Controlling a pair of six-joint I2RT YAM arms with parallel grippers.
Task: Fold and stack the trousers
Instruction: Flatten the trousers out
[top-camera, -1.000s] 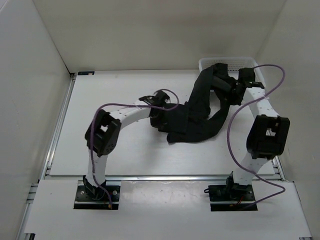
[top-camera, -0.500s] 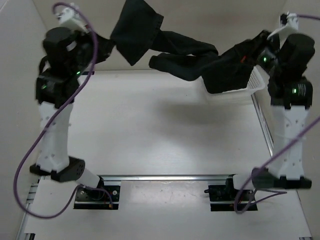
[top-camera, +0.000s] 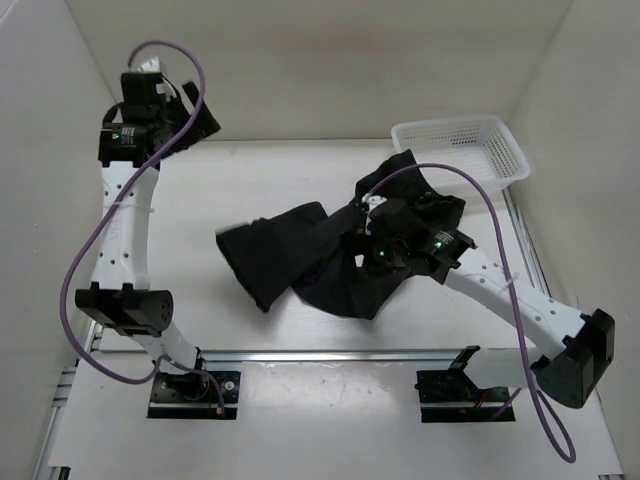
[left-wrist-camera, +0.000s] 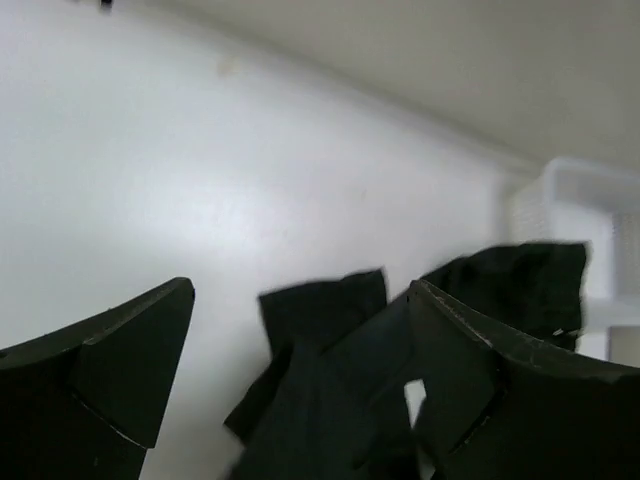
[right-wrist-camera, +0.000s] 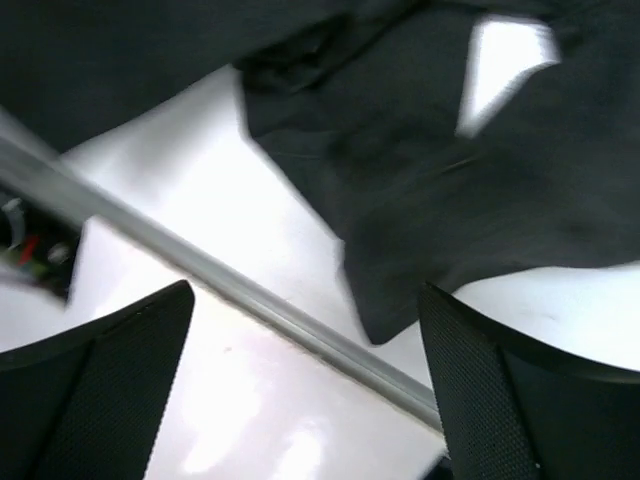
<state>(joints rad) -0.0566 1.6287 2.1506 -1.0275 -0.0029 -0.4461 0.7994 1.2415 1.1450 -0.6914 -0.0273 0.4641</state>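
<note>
The white table (top-camera: 250, 180) fills the enclosure, and the white mesh basket (top-camera: 512, 150) stands at its far right corner. Every place below is given from that basket.

The left arm (top-camera: 125, 220) rises tall at the opposite side of the table from the basket, its wrist high near the far left corner. The right arm (top-camera: 500, 290) stretches low from the near edge, below the basket, with its wrist to the near left of it.

The trousers (top-camera: 300, 255) lie in a crumpled black heap on the table, left of the basket and nearer the arms' bases, with their upper end over its rim. One broad flap points away from the basket and looks blurred at its end. The bunched upper part is the closest to the basket. The right wrist sits over that bunched part.

A metal rail (top-camera: 330, 353) runs along the table's near edge, well apart from the basket.

The left gripper (left-wrist-camera: 300, 290) has its fingers spread wide with nothing between them. It hangs far above the trousers, facing toward the basket. The right gripper (right-wrist-camera: 305, 290) is likewise spread wide and holds nothing, with cloth and rail below it.
</note>
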